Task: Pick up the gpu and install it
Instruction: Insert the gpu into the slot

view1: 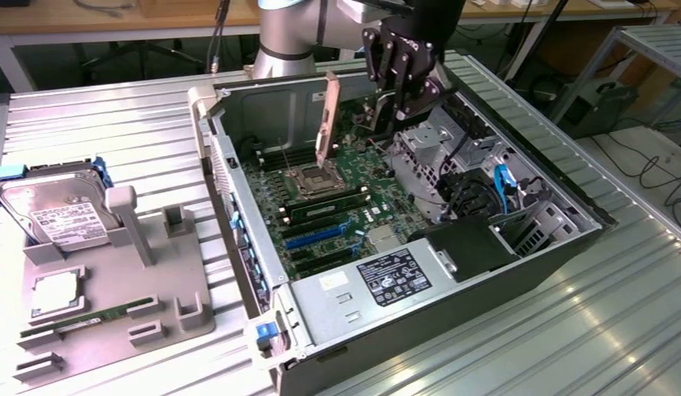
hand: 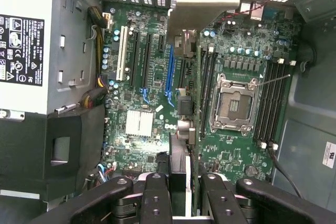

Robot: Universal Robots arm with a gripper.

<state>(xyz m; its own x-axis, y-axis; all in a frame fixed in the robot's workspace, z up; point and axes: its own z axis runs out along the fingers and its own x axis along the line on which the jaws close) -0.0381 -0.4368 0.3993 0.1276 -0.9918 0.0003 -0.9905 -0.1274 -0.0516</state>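
Exterior view: black multi-link gripper (view1: 405, 82) is hanging over the far end of the open black and silver desktop computer case (view1: 561, 247), closed on the gpu (view1: 331, 115), a thin flat card seen nearly edge-on, its long pale metal bracket standing upright. The card is being held above the green motherboard (view1: 330, 206), over the area just behind the square silver processor socket (view1: 315, 180); whether its lower edge is touching the board I cannot tell.

Writing: white-on-black rating label (view1: 392, 276) is sitting on the silver power supply box (view1: 363, 289); its text is too small to read. The silver boxy hard drive with white label (view1: 57, 216) is resting in a grey moulded parts tray (view1: 153, 305) at the exterior view's left, print likewise unreadable.

Surface and room: case and tray are lying on a ribbed silver metal table (view1: 120, 140). Wooden benches (view1: 120, 21) and loose cables are showing behind.

Wrist view: the gripper (hand: 179, 192) is showing black fingers (hand: 156, 198) clamped on either side of the gpu (hand: 184, 129), which is appearing as a narrow edge-on strip with dark components and a pale edge. Below it, the motherboard (hand: 142, 82) is carrying blue, black and white expansion slots (hand: 169, 74), a finned silver heatsink (hand: 139, 123) and the socket (hand: 234, 102). A small white mark near the heatsink is possibly reading "DELL". The power supply box (hand: 42, 40) is showing part of its certification label (hand: 21, 51), symbols only legible.
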